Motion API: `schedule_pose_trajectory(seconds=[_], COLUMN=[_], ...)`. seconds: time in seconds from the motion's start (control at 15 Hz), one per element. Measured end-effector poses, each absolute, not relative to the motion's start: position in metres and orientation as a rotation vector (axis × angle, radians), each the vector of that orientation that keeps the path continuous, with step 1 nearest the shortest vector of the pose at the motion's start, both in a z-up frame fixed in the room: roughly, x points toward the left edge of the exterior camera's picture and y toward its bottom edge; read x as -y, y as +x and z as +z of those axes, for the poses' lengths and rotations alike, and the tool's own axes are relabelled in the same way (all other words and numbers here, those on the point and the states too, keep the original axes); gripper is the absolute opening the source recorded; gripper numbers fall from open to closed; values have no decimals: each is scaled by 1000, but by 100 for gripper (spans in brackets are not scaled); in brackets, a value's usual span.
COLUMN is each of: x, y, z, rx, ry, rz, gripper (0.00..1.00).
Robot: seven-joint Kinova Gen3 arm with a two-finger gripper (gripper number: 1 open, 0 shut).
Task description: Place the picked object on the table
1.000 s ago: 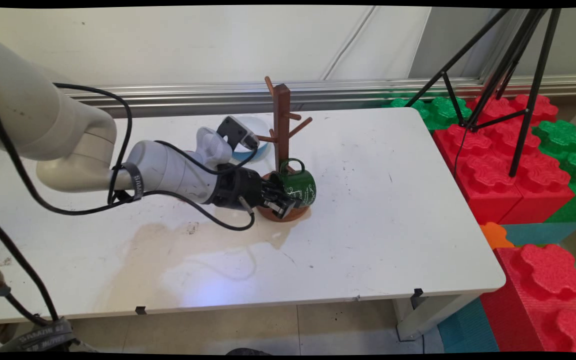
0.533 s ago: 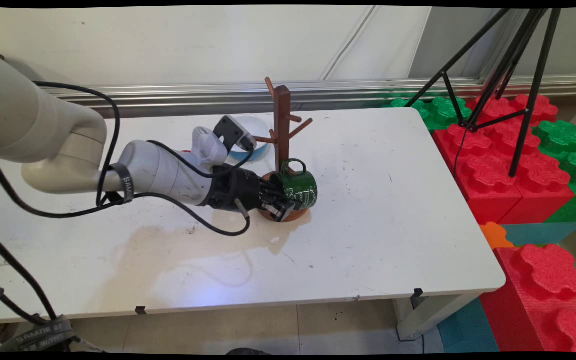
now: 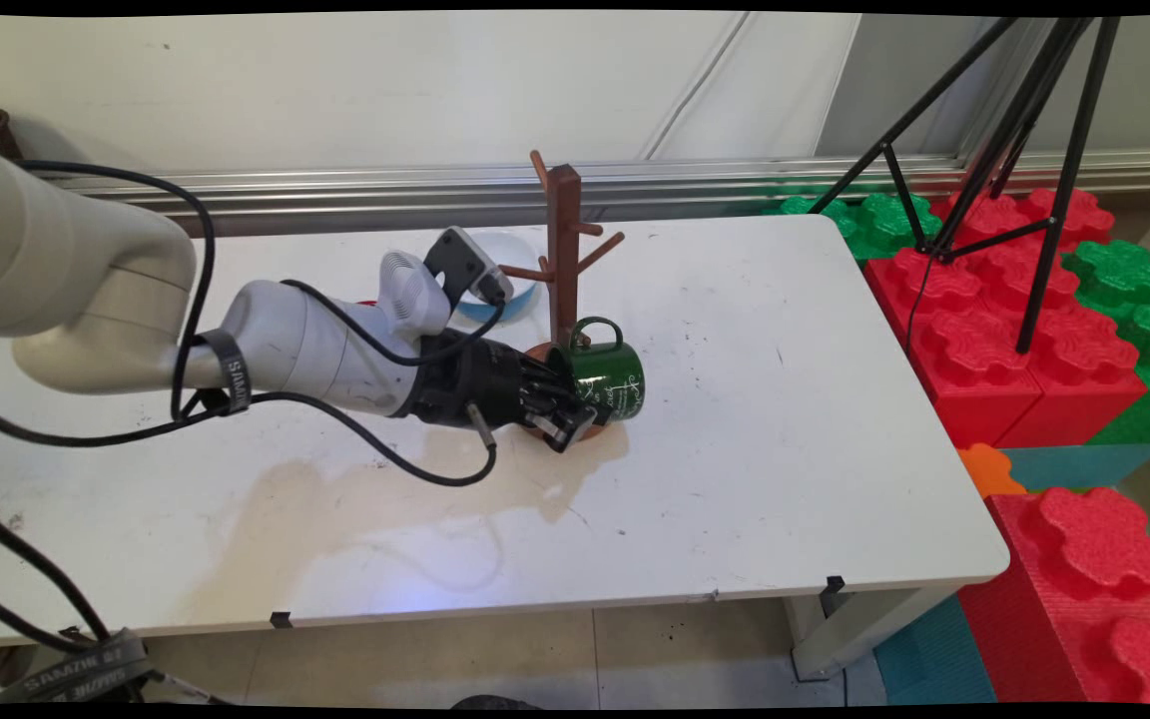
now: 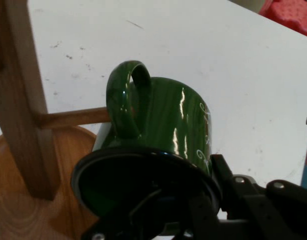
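Now the green mug (image 3: 603, 378) sits a little further right than a second ago — tipped on its side, handle up, still at the tip of a wooden mug tree (image 3: 563, 262) peg. The hand (image 3: 567, 406) is clamped on its rim, one finger inside, above the counter (image 3: 785, 449).

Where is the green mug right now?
Main view, mid-table: the green mug lies on its side in the gripper, handle up, beside the wooden mug tree and over its round base.
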State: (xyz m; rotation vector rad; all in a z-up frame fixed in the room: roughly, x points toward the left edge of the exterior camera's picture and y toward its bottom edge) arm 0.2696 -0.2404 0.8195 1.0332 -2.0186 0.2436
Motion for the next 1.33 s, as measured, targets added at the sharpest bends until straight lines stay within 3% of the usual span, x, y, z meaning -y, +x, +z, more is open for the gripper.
schedule_pose_trajectory(seconds=[0.73, 1.33], x=[203, 199], y=[286, 334], z=[842, 889], rx=[2232, 2471], ry=[857, 755], rz=[261, 305], gripper=[0, 0])
